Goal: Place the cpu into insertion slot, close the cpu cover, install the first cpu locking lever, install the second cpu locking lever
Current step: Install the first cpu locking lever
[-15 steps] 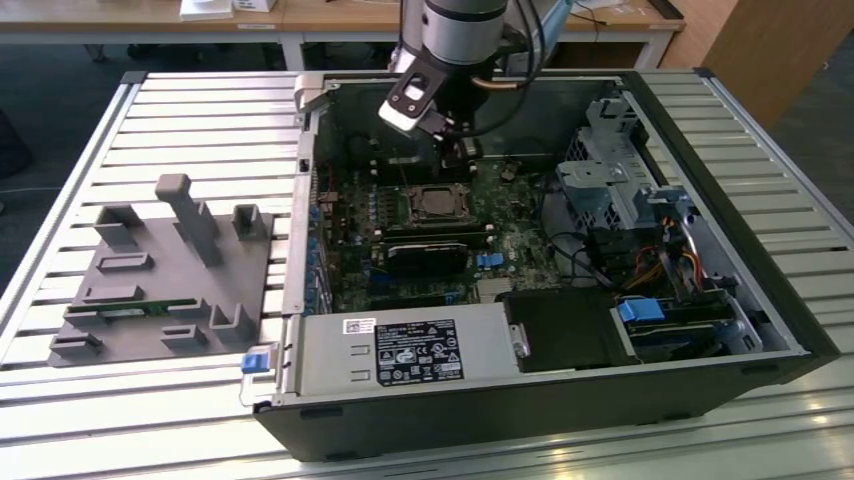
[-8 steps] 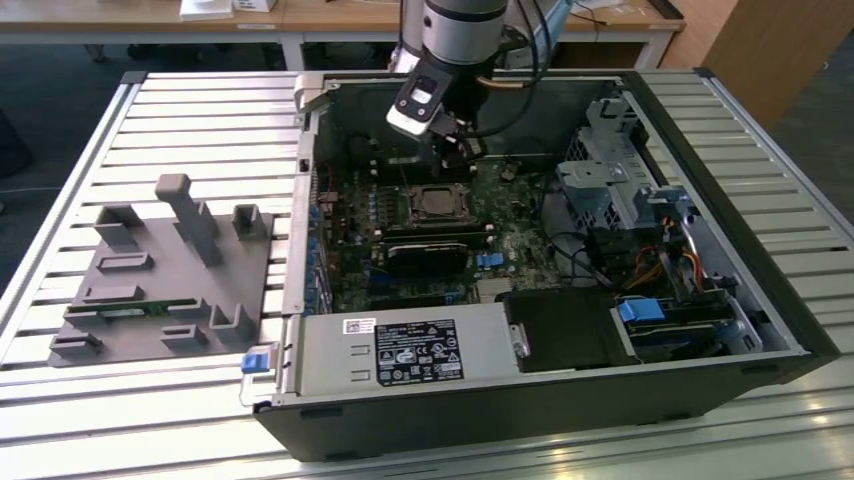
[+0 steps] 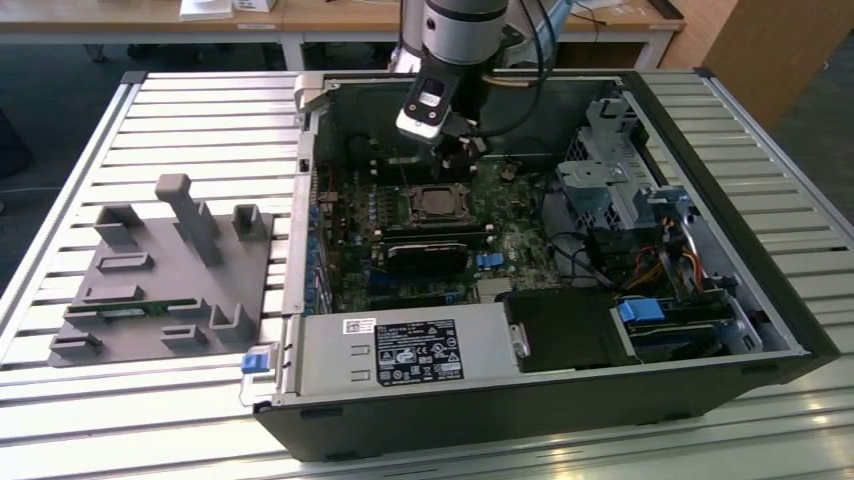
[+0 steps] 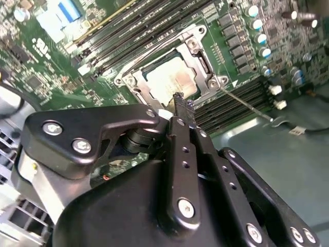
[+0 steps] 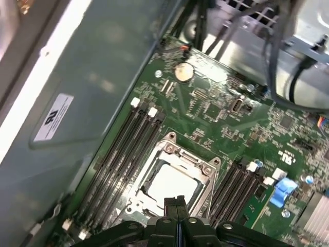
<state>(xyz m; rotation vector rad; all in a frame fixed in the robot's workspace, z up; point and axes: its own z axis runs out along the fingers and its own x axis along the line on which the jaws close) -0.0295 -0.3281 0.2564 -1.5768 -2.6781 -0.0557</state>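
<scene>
Cpu (image 4: 172, 80) sits in the insertion slot (image 4: 145, 73), cpu cover (image 4: 201, 60) apparently down. Our fingers (image 4: 181, 134) are closed, empty, just beside it. We'd say push the loose locking lever (image 4: 247, 107) squarely, no slipping.

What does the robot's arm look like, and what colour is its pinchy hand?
The arm is a round, silver-grey tube with black cables running beside it and a pale boxy block near its end. The gripper is black. It is built from flat jointed bars dotted with shiny silver screws and ends in two slim fingers.
</scene>
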